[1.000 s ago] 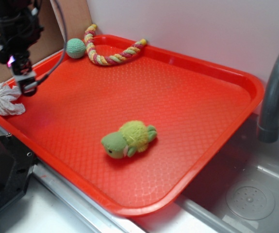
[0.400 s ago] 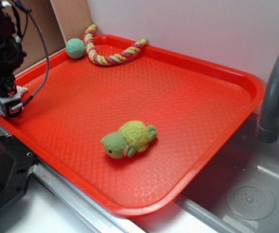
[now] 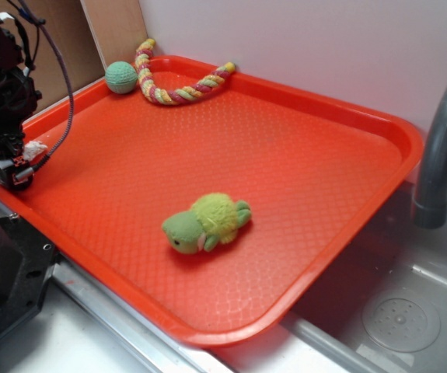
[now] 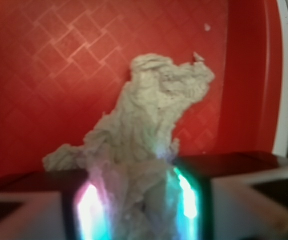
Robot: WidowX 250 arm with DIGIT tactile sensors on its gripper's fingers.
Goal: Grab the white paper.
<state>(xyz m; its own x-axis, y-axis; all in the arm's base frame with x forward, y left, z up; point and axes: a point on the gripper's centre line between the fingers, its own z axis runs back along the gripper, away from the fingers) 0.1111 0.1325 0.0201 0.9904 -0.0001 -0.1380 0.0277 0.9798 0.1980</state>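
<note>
The white paper [image 4: 149, 125] is a wrinkled tissue wad lying on the red tray [image 3: 301, 155] at its left edge. In the exterior view only small bits of the paper [image 3: 33, 147] show beside the gripper. My gripper [image 3: 15, 167] is down on the tray over the wad. In the wrist view my gripper [image 4: 139, 200] has its two glowing pads [image 4: 89, 200] against either side of the wad's near end. The rest of the wad sticks out ahead of the fingers.
A green plush toy [image 3: 206, 221] lies in the middle of the tray. A teal ball [image 3: 121, 77] and a coloured rope toy [image 3: 178, 85] lie at the tray's far left corner. The tray's raised rim [image 4: 246, 85] is just left of the paper. A grey tap [image 3: 441, 148] stands at right.
My gripper has moved left from beside the paper to over it and has come down onto it. The paper is now mostly hidden in the exterior view.
</note>
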